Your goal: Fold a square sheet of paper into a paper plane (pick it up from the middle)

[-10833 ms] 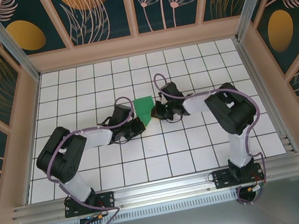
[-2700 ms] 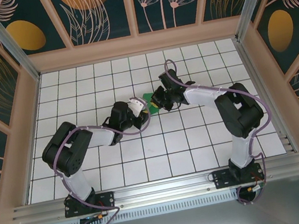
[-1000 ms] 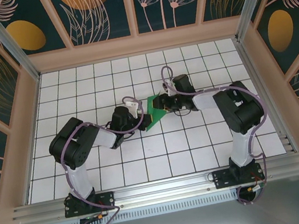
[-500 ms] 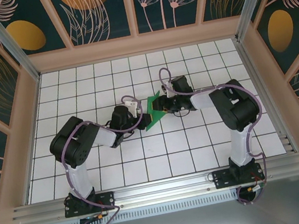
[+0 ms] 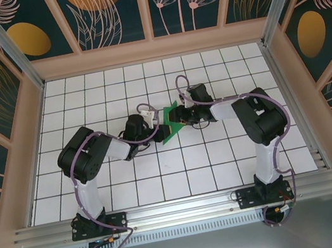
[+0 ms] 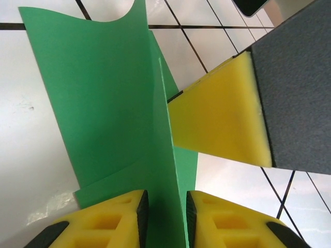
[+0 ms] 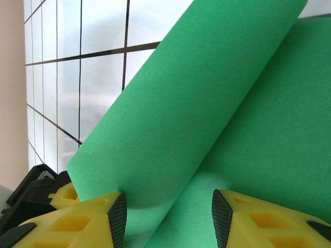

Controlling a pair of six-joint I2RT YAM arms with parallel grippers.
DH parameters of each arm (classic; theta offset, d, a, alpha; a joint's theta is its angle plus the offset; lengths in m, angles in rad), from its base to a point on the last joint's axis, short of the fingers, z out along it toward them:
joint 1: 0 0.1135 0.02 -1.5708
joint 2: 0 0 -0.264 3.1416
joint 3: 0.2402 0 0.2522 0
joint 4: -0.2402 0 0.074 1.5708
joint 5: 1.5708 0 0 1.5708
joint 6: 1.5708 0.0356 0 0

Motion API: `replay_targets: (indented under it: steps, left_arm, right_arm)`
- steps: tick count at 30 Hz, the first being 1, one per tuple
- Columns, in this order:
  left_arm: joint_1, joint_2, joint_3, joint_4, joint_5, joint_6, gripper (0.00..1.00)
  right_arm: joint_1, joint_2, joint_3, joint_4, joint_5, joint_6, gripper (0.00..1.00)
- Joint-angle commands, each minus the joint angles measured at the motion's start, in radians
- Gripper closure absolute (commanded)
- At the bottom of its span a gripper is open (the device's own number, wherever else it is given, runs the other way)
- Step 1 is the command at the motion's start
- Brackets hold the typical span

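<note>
We find the square sheet of paper [image 5: 168, 127] near the middle of the table [image 5: 163, 182], part-folded, with one flap raised. The left gripper [image 5: 155, 128] sits at its 9 o'clock, jaws narrowly parted astride the upright crease. The right gripper [image 5: 177, 119] sits at its 2 o'clock, jaws wide apart, one pad [image 6: 217, 113] against that crease. In our judgement, the crease needs its edges matched first, then firm pressure along its full line, without tugging. Count: one sheet, two arms, two grippers.
</note>
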Motion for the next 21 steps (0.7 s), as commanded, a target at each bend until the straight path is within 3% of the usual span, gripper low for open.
replay_targets:
  steps: [1, 6, 13, 21]
  left_arm:
    - [0.005, 0.013, 0.017, 0.0, 0.05, -0.007, 0.71]
    - [0.009, -0.027, 0.01, -0.035, 0.033, 0.01, 0.68]
    - [0.033, -0.124, -0.053, -0.068, 0.002, -0.016, 0.57]
    - [0.035, -0.15, -0.078, -0.047, 0.016, -0.095, 0.55]
  right_arm:
    - [0.003, 0.033, 0.022, -0.056, 0.063, 0.012, 0.5]
    - [0.005, 0.034, 0.031, -0.096, 0.108, 0.017, 0.5]
    - [0.006, 0.041, 0.041, -0.151, 0.17, 0.026, 0.51]
    - [0.012, 0.056, 0.053, -0.182, 0.196, 0.036, 0.51]
